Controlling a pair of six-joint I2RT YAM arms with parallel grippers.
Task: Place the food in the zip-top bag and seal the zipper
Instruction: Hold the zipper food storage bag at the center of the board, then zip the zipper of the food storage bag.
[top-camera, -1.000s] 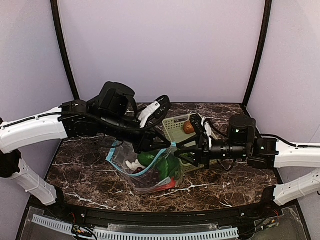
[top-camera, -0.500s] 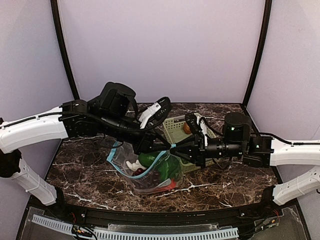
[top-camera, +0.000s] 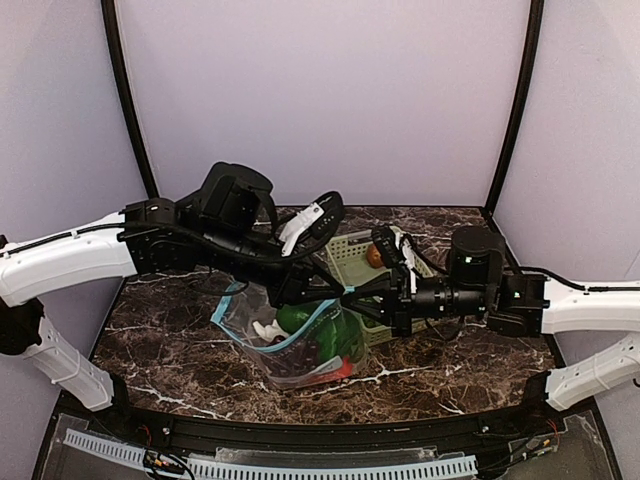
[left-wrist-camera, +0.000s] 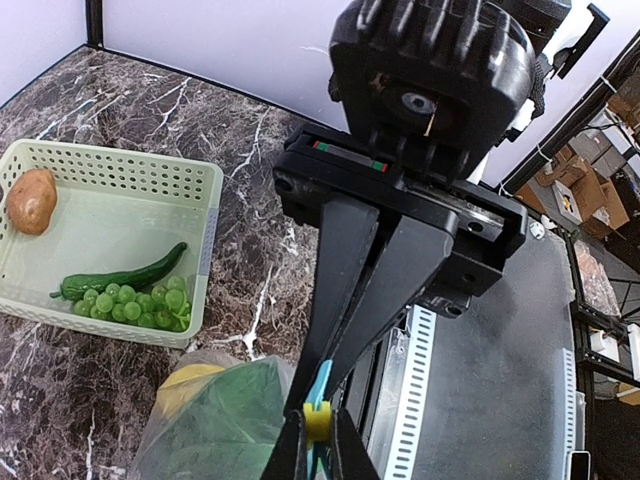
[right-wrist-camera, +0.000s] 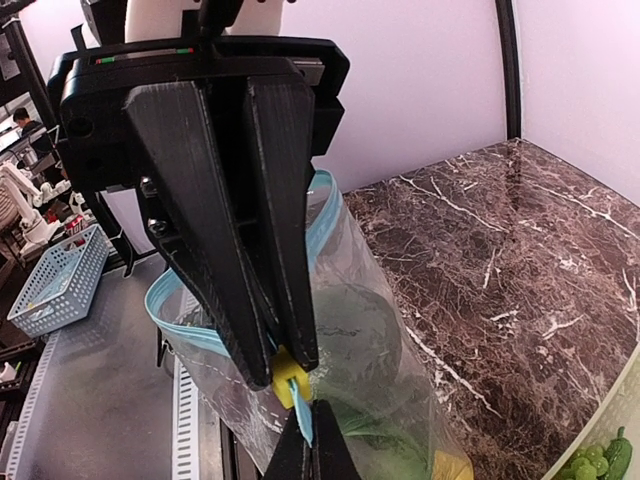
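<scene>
Here left hand (left-wrist-camera: 316, 450) and right hand (right-wrist-camera: 303, 445), tips meeting, both pinch the zipper (top-camera: 298, 333) beside the basket (top-camera: 345, 250).

Left wrist view: the left pincer (left-wrist-camera: 318, 452) is cut off by the bottom edge, as is the zip-top bag (left-wrist-camera: 225, 425). The left edge clips the basket (left-wrist-camera: 120, 172).

Right wrist view: the right pincer (right-wrist-camera: 305, 450) runs off the bottom edge. The zipper (right-wrist-camera: 325, 215) vanishes between the closed fingers where the pincers meet. The green grapes (right-wrist-camera: 582, 468) are cropped in the corner.

Top view: the right arm covers part of the basket. The bag's contents blur behind creased plastic.
</scene>
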